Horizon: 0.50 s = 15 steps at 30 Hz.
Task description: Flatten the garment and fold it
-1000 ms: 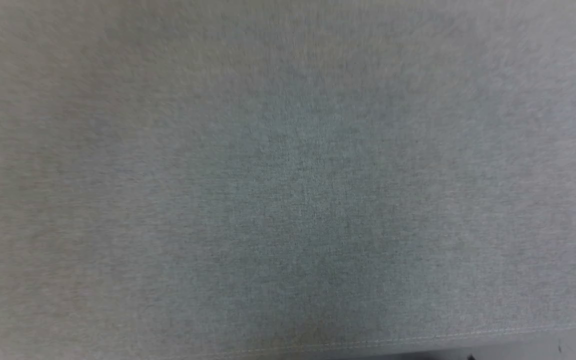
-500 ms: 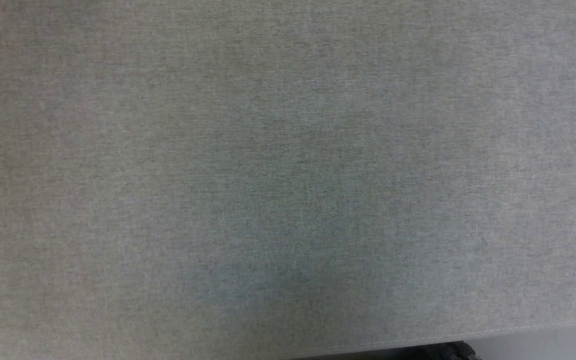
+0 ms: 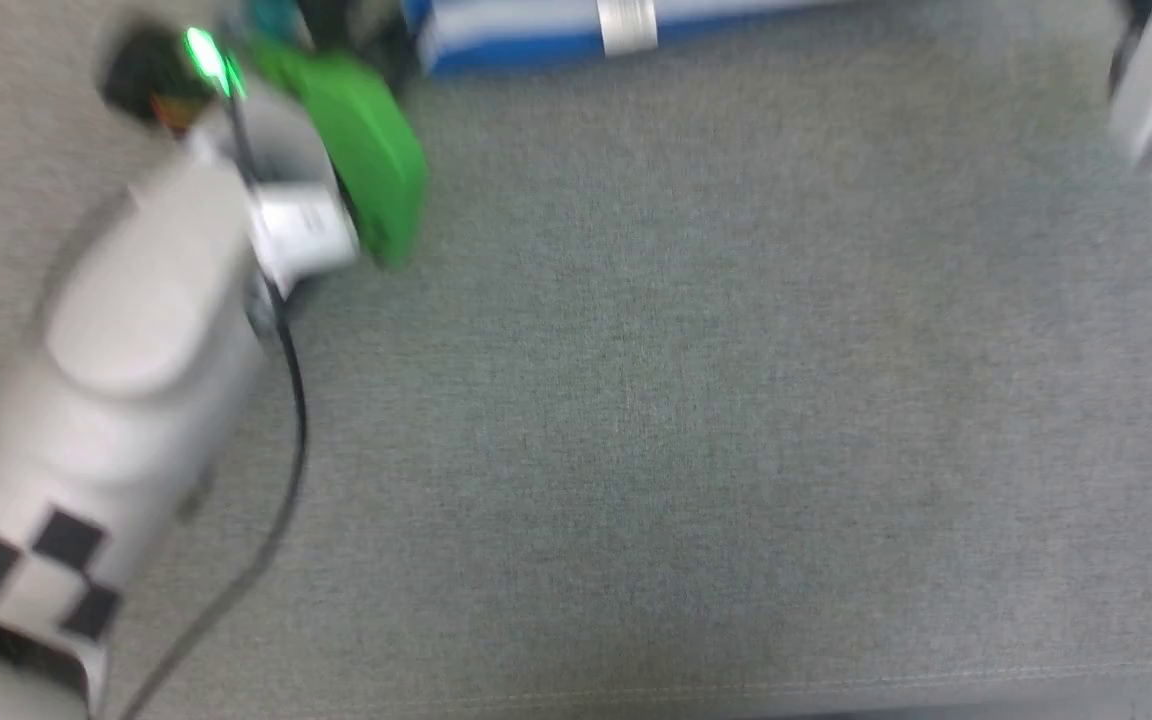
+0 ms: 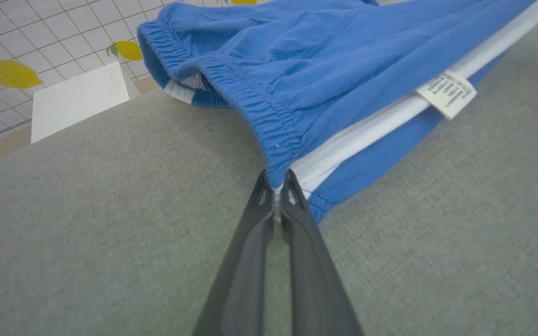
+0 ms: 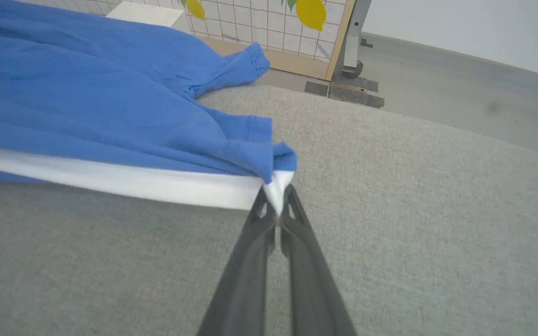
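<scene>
The left end effector [image 4: 276,186] is clenching its two dark fingers tight on a corner of the garment [image 4: 334,60], right where a gathered blue elastic hem is meeting a white band. The right end effector [image 5: 277,198] is likewise pinching shut on the opposite end of that white band, with a small tip of white cloth poking up between its fingertips.

Between the two grips the bright blue shorts are stretching across the tabletop [image 5: 414,210], which is wearing a grey woven cover. The white band is running taut along the near side of the cloth and casting a soft shadow on the cover beneath it. The rest of the blue fabric is lying in loose folds toward the tabletop's far edge, and in both wrist views its far part is overlapping that edge. A small white label [image 4: 446,93] with tiny print is sticking out from the white band, nearer the left grip than the right.

The head view is coming through blurred. In it the left arm [image 3: 136,330], pale with black check marks, a green housing and a lit green lamp, is reaching from the near left corner toward the far edge. The right arm [image 3: 1151,100] is showing at the far right.

Beyond the far edge, a white gridded panel [image 5: 259,28] printed with yellow lemons is standing beside a metal leg [image 5: 350,42], and a white sheet [image 4: 77,100] is lying there too.
</scene>
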{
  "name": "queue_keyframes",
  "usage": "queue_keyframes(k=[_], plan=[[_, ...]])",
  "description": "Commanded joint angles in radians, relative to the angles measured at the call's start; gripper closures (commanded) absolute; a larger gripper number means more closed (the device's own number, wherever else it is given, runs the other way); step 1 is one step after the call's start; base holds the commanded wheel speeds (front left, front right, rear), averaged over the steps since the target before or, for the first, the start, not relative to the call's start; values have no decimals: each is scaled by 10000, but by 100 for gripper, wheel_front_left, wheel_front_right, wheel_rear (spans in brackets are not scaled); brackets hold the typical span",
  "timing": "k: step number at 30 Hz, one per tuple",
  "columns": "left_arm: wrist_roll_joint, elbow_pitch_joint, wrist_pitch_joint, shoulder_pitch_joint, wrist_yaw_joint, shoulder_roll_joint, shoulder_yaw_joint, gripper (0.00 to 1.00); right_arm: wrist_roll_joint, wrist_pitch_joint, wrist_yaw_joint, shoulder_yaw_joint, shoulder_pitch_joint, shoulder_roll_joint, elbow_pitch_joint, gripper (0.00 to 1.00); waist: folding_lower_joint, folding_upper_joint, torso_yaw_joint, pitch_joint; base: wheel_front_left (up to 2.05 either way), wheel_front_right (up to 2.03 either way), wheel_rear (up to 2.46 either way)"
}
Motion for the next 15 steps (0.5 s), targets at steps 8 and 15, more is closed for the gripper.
queue_keyframes(k=[8, 15], plan=[[-263, -889, -262, 2733, 725, 321, -580, 100, 834, 777, -94, 533, 3108, -923, -1221, 100, 1, -1, 253, -2207, 0, 0, 0], [-485, -1636, -375, 4534, 1239, 752, -845, 100, 1344, 1591, -94, 499, 5256, -1386, -2186, 100, 1, -1, 366, -3317, 0, 0, 0]])
